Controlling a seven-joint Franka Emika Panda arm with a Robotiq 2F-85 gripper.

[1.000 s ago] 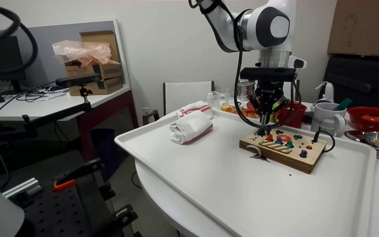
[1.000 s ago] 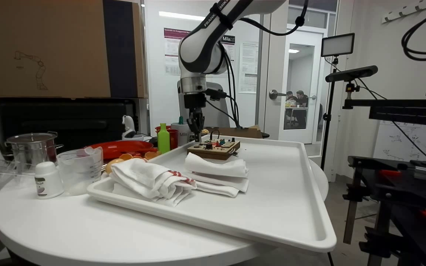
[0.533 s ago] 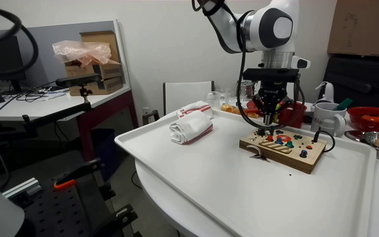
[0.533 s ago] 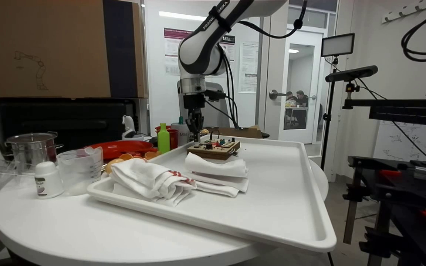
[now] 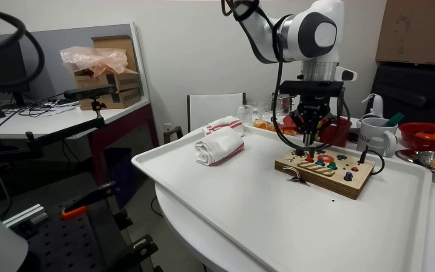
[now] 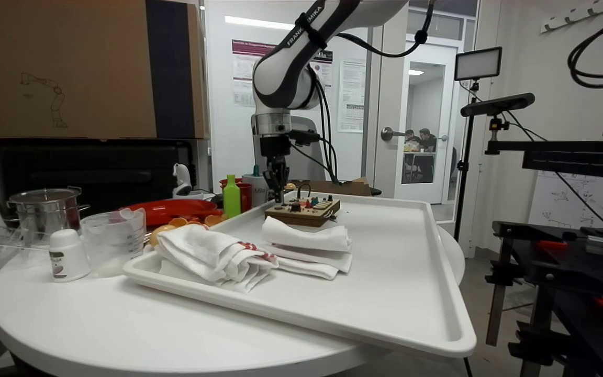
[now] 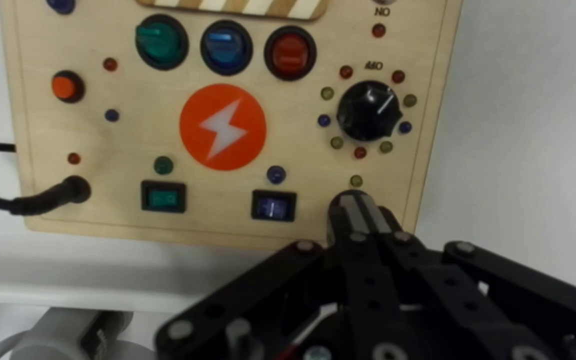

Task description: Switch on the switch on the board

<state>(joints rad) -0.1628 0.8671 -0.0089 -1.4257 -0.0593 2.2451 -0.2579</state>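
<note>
The board (image 5: pixel 315 181) is a light wooden panel lying on the white tray, also seen in an exterior view (image 6: pixel 301 220) and the wrist view (image 7: pixel 128 140). In the wrist view it bears a green rocker switch (image 7: pixel 163 198), a blue rocker switch (image 7: pixel 274 206) with a light line mark, a black knob (image 7: pixel 369 111) and coloured knobs. A metal part by the ON label (image 7: pixel 382 12) is cut off at the top. My gripper (image 7: pixel 362 202) points down with its fingers together, holding nothing visible, over the board's corner beside the blue rocker. The fingertips hide what lies beneath; contact cannot be told.
The white tray (image 5: pixel 217 211) holds folded towels (image 5: pixel 219 146). A black cable (image 5: pixel 378 155) is plugged into the board. Behind stand a mug (image 5: pixel 374 136), a red cup (image 5: pixel 336 132) and a green bottle (image 6: pixel 232 196). The arm's cable loop (image 5: pixel 276 113) hangs near the gripper.
In an exterior view my gripper has moved slightly to the right and then a little lower over the board. Its fingers stay together. The board and towels have not moved.
</note>
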